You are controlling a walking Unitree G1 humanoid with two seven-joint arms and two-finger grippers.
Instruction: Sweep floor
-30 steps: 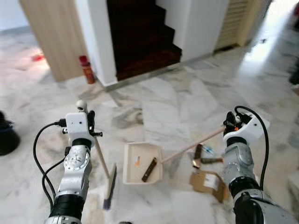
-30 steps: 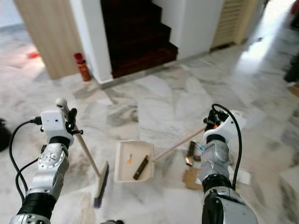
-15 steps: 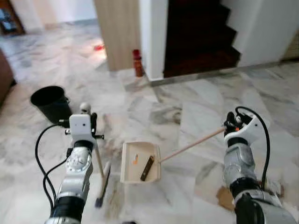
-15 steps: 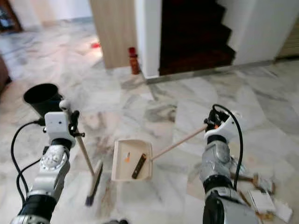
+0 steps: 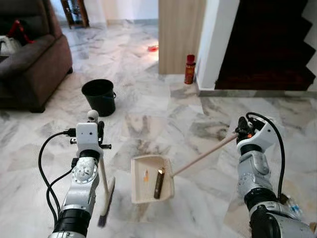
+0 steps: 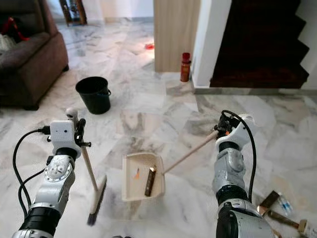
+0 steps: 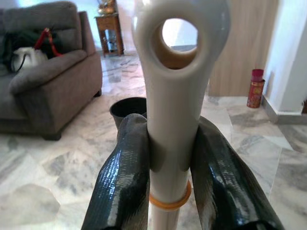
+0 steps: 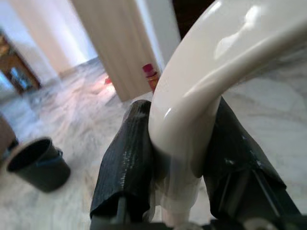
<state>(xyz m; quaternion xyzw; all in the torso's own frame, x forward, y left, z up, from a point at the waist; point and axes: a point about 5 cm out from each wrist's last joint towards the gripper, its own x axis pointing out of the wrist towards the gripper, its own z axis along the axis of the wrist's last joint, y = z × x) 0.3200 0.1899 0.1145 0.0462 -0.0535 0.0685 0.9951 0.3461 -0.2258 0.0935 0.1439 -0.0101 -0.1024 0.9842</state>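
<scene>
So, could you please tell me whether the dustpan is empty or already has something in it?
Not empty. The cream dustpan, held by its long handle in the right claw, carries a dark stick-like piece and a small orange scrap.

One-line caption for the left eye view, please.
Left gripper holds a broom, right gripper a dustpan carrying debris, near a black bucket.

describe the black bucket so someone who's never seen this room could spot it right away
Start at the brown sofa on the robot's left. On the marble floor just off the sofa's near corner stands the black bucket, upright and open-topped. It is the only round, all-black container there; the red bottle by the wall is slimmer.
</scene>
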